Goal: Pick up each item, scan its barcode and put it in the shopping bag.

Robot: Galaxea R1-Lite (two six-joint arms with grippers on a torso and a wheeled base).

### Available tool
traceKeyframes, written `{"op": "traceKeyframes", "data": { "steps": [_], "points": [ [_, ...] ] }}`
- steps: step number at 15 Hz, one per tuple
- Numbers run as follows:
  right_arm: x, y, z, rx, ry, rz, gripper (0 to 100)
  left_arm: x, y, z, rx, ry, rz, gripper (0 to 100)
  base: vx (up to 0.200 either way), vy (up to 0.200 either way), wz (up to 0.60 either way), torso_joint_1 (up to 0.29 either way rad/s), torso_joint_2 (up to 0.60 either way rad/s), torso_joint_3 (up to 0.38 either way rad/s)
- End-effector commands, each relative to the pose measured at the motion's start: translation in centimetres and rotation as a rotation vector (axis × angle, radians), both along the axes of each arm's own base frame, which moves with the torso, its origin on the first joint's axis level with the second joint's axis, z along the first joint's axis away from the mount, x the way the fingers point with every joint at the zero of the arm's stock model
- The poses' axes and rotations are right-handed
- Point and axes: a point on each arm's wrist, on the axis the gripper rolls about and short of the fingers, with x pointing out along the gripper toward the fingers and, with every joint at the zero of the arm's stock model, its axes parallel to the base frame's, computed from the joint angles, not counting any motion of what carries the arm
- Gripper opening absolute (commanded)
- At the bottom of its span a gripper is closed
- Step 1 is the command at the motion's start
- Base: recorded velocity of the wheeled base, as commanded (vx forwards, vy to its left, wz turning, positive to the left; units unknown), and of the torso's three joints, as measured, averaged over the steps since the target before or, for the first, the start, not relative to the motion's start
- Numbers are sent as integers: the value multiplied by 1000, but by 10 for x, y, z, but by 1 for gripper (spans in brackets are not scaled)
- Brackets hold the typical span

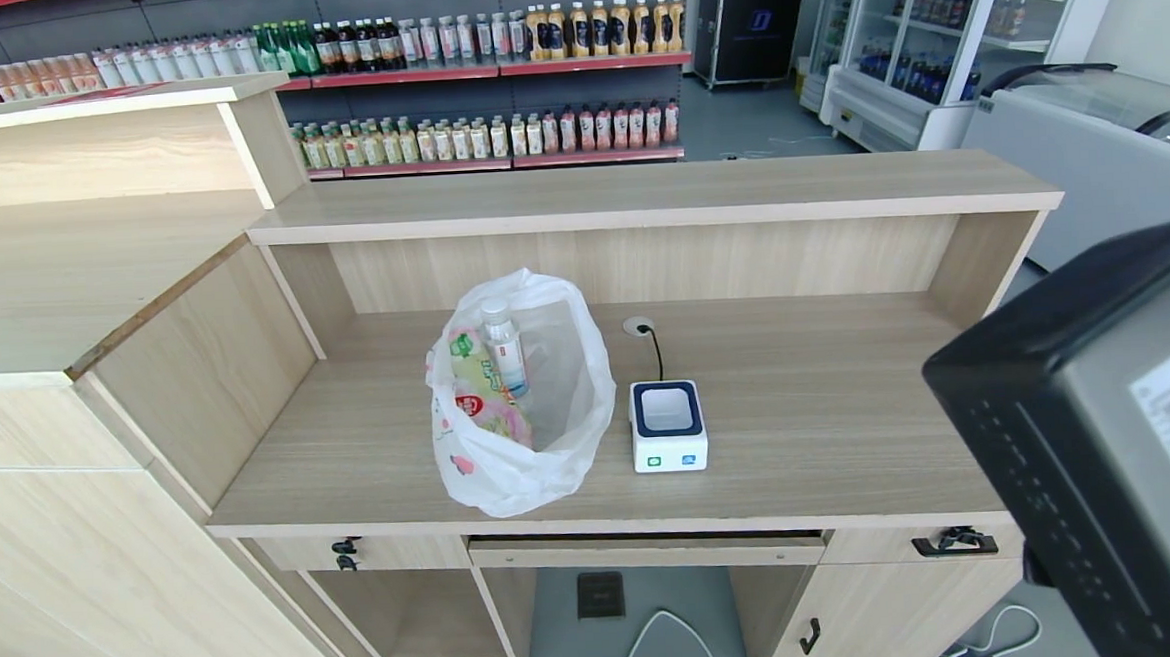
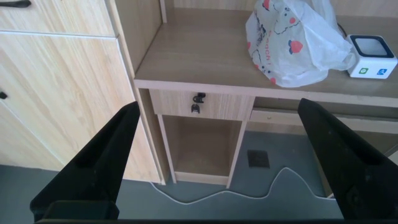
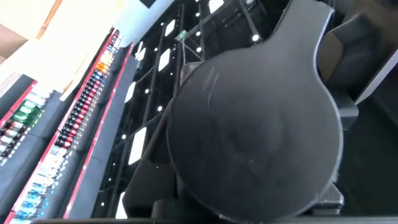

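Note:
A white plastic shopping bag stands open on the wooden counter, left of centre. Inside it I see a clear bottle with a white cap and a green and red snack pack. Just to the bag's right sits a white barcode scanner with a dark-framed window, its cable running to a hole in the counter. My left gripper is open and holds nothing, low in front of the counter's left drawer, with the bag and scanner beyond it. No loose item lies on the counter.
A black arm casing looms at the right of the head view. A raised ledge runs behind the counter and a taller cabinet stands on the left. Drink shelves and fridges are beyond. Drawers and a floor cable lie below.

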Motion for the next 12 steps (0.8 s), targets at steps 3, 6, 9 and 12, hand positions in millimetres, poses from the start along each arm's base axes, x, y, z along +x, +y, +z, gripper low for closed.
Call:
{"op": "traceKeyframes", "data": {
  "steps": [3, 6, 9, 12],
  "points": [
    [1, 1, 5, 13, 18, -14, 0, 0, 0, 0, 0, 0, 2, 100, 0, 0, 0, 0, 0, 0],
    [11, -3, 40, 175, 243, -195, 0, 0, 0, 0, 0, 0, 1, 100, 0, 0, 0, 0, 0, 0],
    [42, -19, 47, 453, 767, -416, 0, 0, 0, 0, 0, 0, 2, 100, 0, 0, 0, 0, 0, 0],
    [76, -68, 31, 742, 1504, -635, 0, 0, 0, 0, 0, 0, 1, 100, 0, 0, 0, 0, 0, 0]
  ]
}}
